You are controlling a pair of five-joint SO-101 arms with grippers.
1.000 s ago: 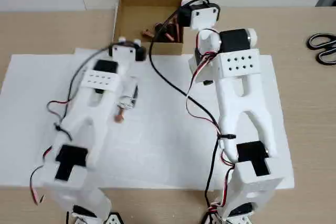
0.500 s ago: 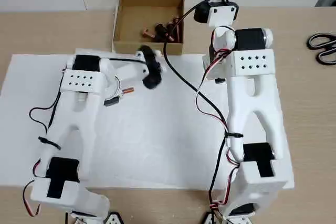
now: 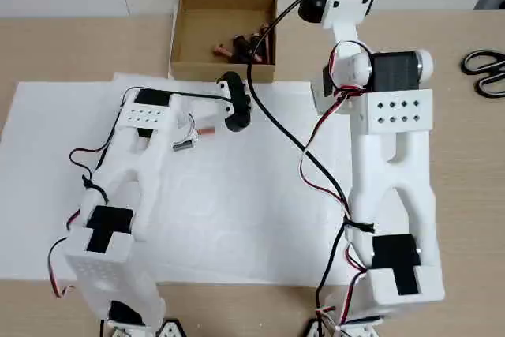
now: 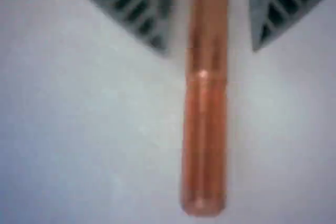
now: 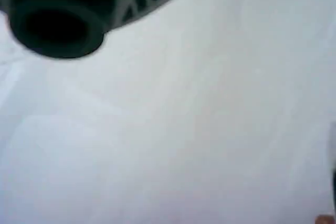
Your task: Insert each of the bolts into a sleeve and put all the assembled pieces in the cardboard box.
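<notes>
My left gripper [image 3: 192, 136] is open around a copper bolt, low over the white sheet a little short of the cardboard box [image 3: 183, 33]. In the left wrist view the copper piece [image 4: 206, 129] sticks out past the grey ribbed fingers [image 4: 131, 9], with a seam partway along it. Several copper pieces [image 3: 245, 46] lie in the box's right corner. The right arm [image 3: 390, 108] stands raised just right of the box, its gripper end tucked under the arm. That arm's gripper holds a black sleeve over the white surface.
A white foam sheet [image 3: 237, 219] covers the middle of the wooden table. Black scissors [image 3: 485, 69] lie at the far right edge. A black cable [image 3: 276, 128] runs from the right arm's wrist across the sheet between the two arms.
The right arm drew back from over the box and swung right. The left arm carried the copper piece up the sheet toward the box and turned its wrist.
</notes>
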